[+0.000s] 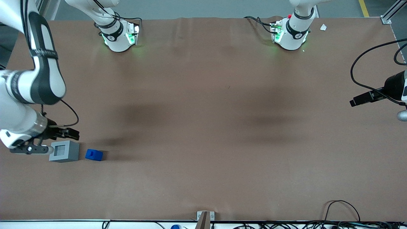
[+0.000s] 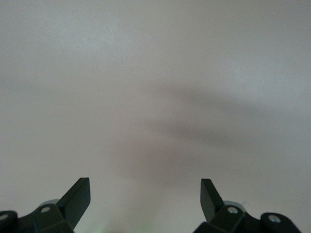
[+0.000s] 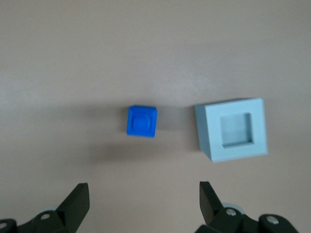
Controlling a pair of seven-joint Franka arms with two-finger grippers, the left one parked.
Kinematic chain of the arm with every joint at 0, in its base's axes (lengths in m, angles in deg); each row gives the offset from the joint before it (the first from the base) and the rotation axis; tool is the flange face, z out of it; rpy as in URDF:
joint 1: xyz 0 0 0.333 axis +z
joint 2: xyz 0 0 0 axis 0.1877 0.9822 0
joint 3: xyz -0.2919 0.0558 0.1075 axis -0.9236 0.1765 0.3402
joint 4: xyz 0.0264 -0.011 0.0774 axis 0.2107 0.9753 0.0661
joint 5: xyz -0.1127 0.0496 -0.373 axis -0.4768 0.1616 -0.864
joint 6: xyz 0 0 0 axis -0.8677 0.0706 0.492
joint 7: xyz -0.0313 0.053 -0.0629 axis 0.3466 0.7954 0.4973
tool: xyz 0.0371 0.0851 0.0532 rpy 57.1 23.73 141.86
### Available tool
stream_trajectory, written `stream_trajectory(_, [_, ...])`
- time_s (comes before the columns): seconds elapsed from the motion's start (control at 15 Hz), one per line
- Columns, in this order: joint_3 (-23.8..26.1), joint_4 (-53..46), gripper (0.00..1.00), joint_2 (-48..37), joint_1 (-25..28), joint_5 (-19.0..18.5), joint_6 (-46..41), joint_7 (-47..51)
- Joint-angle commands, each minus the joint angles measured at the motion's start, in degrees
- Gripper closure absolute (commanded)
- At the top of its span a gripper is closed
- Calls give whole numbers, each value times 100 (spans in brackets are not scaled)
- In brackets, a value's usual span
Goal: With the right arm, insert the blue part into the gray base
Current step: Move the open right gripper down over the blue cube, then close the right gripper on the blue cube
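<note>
The blue part sits on the brown table at the working arm's end, just beside the gray base but not touching it, with a narrow strip of bare table between them. In the right wrist view the blue part lies flat with its raised top face up, and the gray base stands with its square recess open to the ceiling, presumably so the block can be lowered straight in from above. The right arm holds its gripper above the table close by the gray base, a little farther from the front camera than the cube; its fingers are spread wide and hold nothing. Judging by this layout, the pick-up has not yet happened: the gripper would first need to centre over the blue part. No brand, label or legible writing shows on either piece or on the table.
</note>
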Motion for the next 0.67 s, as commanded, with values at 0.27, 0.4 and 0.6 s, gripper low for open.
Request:
stream_trajectory(0.27, [56,-176,0,1220,-164,202,1186,290])
stream_trajectory(0.4, [47,-176,0,1300,-111,360,1195,624])
stream_trajectory(0.6, [47,-176,0,1388,-59,361,1222,661])
